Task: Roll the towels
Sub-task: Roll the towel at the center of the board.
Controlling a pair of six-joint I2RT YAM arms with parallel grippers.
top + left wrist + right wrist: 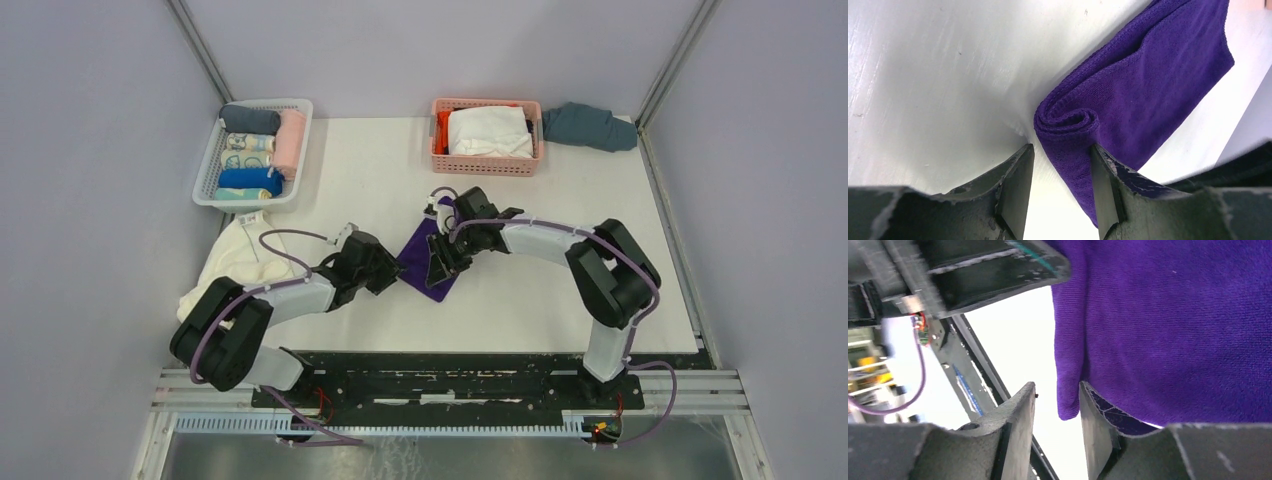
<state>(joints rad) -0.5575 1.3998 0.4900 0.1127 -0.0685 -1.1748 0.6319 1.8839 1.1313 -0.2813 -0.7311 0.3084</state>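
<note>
Top external view: rolled towels [250, 181] are seen packed in the white basket [212, 165], the purple towel [428, 262] mid-table is curled only at one end and flanked by the left gripper [1061, 147] and right gripper [1058, 385], both parted, nothing clamped, and the white towel [238, 262] is left unrolled.

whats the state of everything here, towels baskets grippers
purple towel, on the table, one end curled into a small roll
left gripper, open, roll just ahead of its tips
right gripper, open at the towel's edge
white basket, holds rolled towels
pink basket, holds unrolled cloths
cream towel, crumpled, unrolled
grey-blue towel, bunched, unrolled
</note>
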